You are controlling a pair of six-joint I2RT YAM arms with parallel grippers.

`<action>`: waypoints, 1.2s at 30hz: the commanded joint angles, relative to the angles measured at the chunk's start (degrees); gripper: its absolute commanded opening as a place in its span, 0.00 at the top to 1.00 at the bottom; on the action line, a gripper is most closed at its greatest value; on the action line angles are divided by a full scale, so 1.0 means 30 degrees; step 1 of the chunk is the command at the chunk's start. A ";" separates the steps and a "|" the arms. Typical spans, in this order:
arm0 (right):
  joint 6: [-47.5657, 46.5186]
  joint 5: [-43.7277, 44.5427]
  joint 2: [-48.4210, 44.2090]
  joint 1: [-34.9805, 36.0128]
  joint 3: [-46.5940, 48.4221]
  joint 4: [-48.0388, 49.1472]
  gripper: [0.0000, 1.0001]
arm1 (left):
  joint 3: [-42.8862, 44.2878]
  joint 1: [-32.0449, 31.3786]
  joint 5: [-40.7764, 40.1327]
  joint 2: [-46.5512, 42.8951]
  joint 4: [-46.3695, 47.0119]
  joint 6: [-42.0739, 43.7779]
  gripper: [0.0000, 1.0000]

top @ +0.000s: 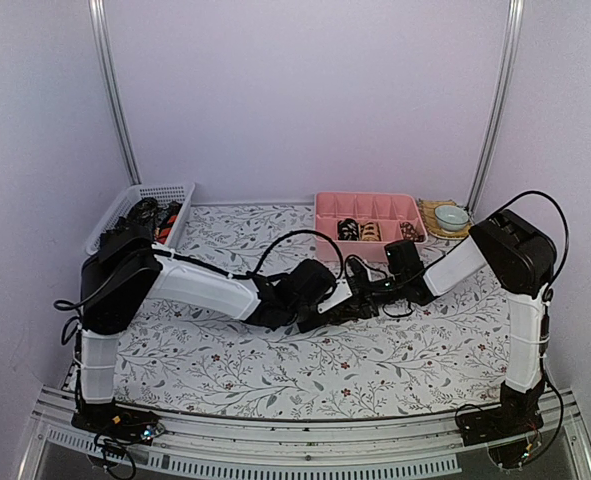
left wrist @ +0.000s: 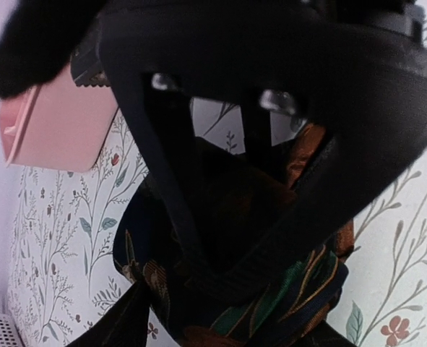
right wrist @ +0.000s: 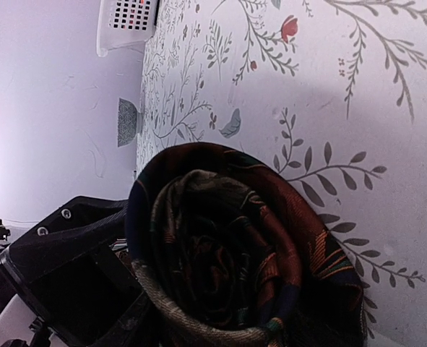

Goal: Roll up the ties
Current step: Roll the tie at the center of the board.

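A rolled tie [top: 371, 291], dark with green, orange and brown pattern, hangs just above the table where both arms meet. In the right wrist view the tie [right wrist: 271, 238] shows its spiral end. In the left wrist view the right gripper [left wrist: 224, 278] reaches into the tie [left wrist: 300, 300], its black fingers [left wrist: 168, 195] pressed against the folds. My left gripper [top: 353, 300] holds the coil from the left and my right gripper [top: 387, 283] from the right. My own fingers are partly hidden by cloth in both wrist views. Loose ties [top: 160, 218] lie in the basket; rolled ties [top: 348, 229] sit in the tray.
The pink compartment tray [top: 367, 203] stands at the back, just behind the grippers; its corner [left wrist: 54, 126] is close. A white mesh basket [top: 140, 195] is at the back left. A green cup [top: 451, 215] on a coaster sits at the back right. The floral tablecloth [top: 275, 360] covers the table.
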 commanded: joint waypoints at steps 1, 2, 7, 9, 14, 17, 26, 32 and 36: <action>-0.0158 0.1527 0.2022 0.0261 -0.0664 -0.2706 0.47 | 0.0665 -0.0176 -0.3118 0.0865 0.0822 -0.0254 0.39; -0.0174 0.1533 0.2039 0.0263 -0.0661 -0.2705 0.47 | 0.0670 -0.0218 -0.3228 0.0817 0.0843 -0.0261 0.37; -0.0173 0.1504 0.2139 0.0255 -0.0568 -0.2786 0.48 | 0.0348 -0.0288 -0.3228 0.0086 0.1061 -0.0357 0.18; -0.0180 0.1522 0.2170 0.0231 -0.0558 -0.2837 0.48 | 0.0258 -0.0275 -0.2603 -0.0503 0.0670 -0.0154 0.06; -0.0238 0.1545 0.2113 0.0181 -0.0555 -0.2935 0.48 | -0.1248 -0.0001 0.1443 -0.3522 0.0422 0.2256 0.00; -0.0267 0.1526 0.2083 0.0139 -0.0531 -0.2962 0.48 | -0.1905 0.0781 0.4532 -0.4819 0.0178 0.3756 0.00; -0.0242 0.1526 0.2024 0.0109 -0.0719 -0.2790 0.48 | -0.0493 0.2938 1.2180 -0.4064 -0.1862 0.8031 0.00; -0.0245 0.1518 0.1836 0.0127 -0.0938 -0.2677 0.48 | 0.1336 0.3418 1.3036 -0.2019 -0.3363 0.9024 0.00; -0.0242 0.1493 0.1848 0.0132 -0.0967 -0.2575 0.48 | 0.2779 0.3611 1.2856 -0.0362 -0.4589 0.9150 0.00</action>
